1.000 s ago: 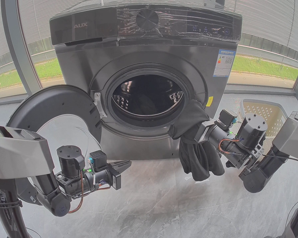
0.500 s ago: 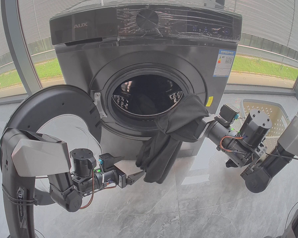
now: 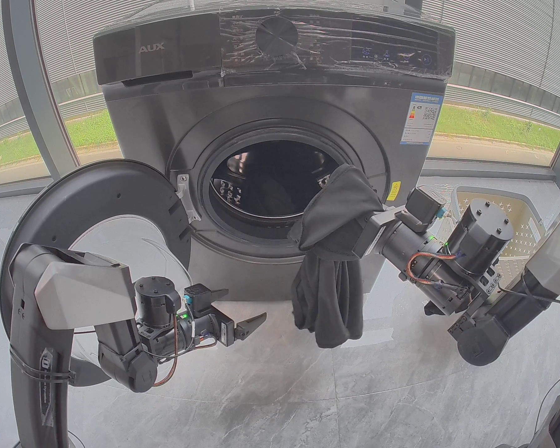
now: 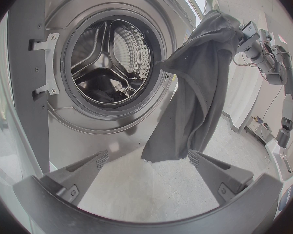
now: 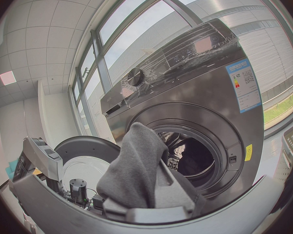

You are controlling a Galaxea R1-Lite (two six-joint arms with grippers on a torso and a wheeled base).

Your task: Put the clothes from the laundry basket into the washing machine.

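The washing machine (image 3: 274, 157) is seen front-on with its round door (image 3: 99, 213) swung fully open to the left of the drum opening; some dark clothing (image 4: 102, 93) is already lying at the bottom of the drum. The laundry basket (image 3: 498, 213) is set on the floor to the right of the machine, partly hidden behind the right arm.

A dark garment (image 3: 330, 250) is pinched at its top by the right gripper (image 3: 353, 228), whose fingers are closed on the cloth and largely covered by it. Over the last second the garment has been carried from just right of the machine's opening up onto the opening's right rim; its tail, which swung out to the left half a second ago, now hangs straight down the machine's front panel, clear of the floor.

The left gripper (image 3: 252, 326), its fingers spread apart and holding nothing, has been brought in low before the machine, below the opening and near the hanging tail.

It is judged that insertion has not begun; all of the cloth remains outside the drum and will have to be fed in.
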